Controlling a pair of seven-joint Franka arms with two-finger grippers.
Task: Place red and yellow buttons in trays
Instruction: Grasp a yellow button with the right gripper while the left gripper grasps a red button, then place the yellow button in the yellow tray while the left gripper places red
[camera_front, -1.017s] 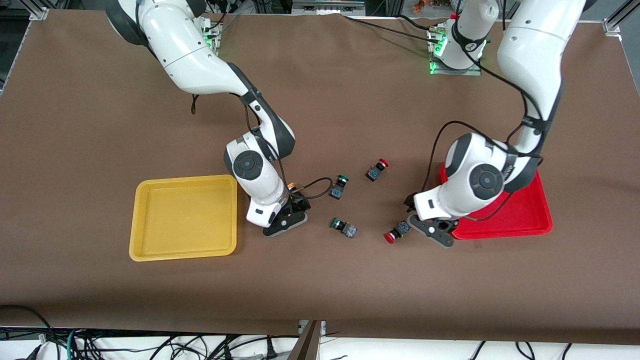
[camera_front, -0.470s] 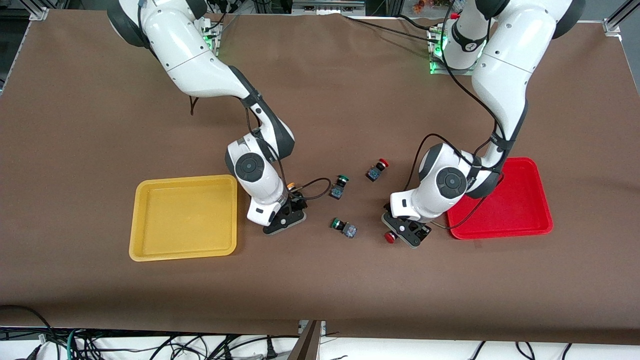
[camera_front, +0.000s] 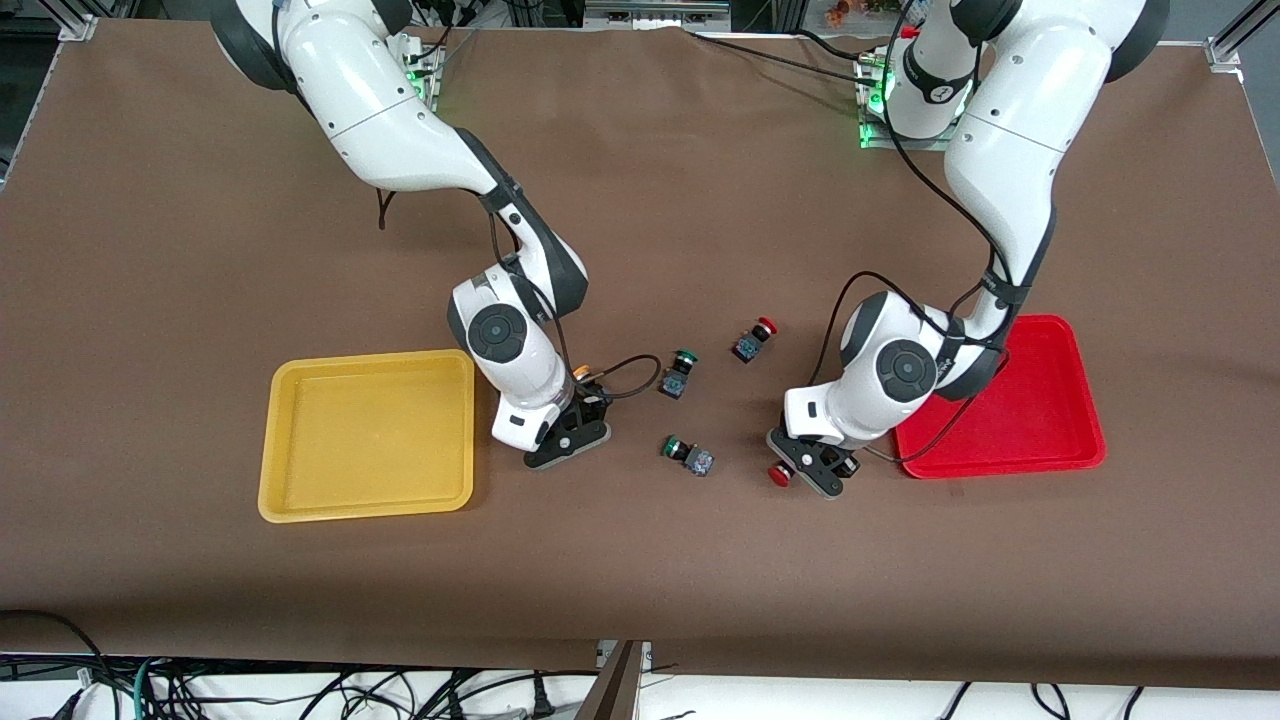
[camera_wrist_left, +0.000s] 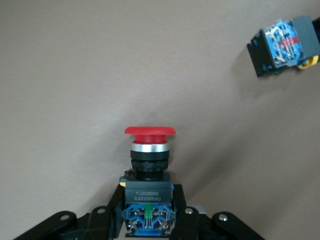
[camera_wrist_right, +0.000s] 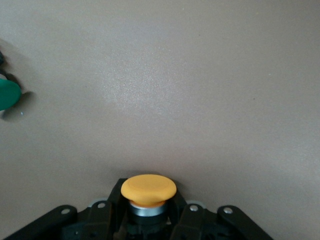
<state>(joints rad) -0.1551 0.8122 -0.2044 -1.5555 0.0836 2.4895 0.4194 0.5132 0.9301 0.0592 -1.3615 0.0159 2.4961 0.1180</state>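
Clamped around the black-and-blue body of a red button (camera_wrist_left: 149, 172), the left gripper (camera_front: 812, 466) is seen low at the table (camera_front: 700, 180), just beside the corner of the red tray (camera_front: 1040, 420) that lies nearest the front camera; the button's red cap (camera_front: 779, 476) pokes out past the fingers (camera_wrist_left: 67, 225). The right gripper (camera_front: 572, 437) is likewise closed on a yellow button (camera_wrist_right: 148, 192), down at the table just beside the yellow tray (camera_front: 300, 480), with only a sliver of the orange cap (camera_front: 582, 373) showing in the front view.

Nearest the front camera among the loose pieces, a green button (camera_front: 686, 454) is found lying on its side between the two grippers. A little farther from that camera, a second green button (camera_front: 678, 373) is seen near the right gripper, with a black cable (camera_front: 630, 375) looping beside it; part of a green cap (camera_wrist_right: 9, 95) is caught at the edge of the right wrist view. Farther still, another red button (camera_front: 752, 340) lies on its side, apart from both grippers.

In the left wrist view a further switch (camera_wrist_left: 285, 45) with its cap out of view is seen lying on the table, well apart from the held red button.

Both trays are shown with nothing in them, the yellow one toward the right arm's end of the table and the red one toward the left arm's end.
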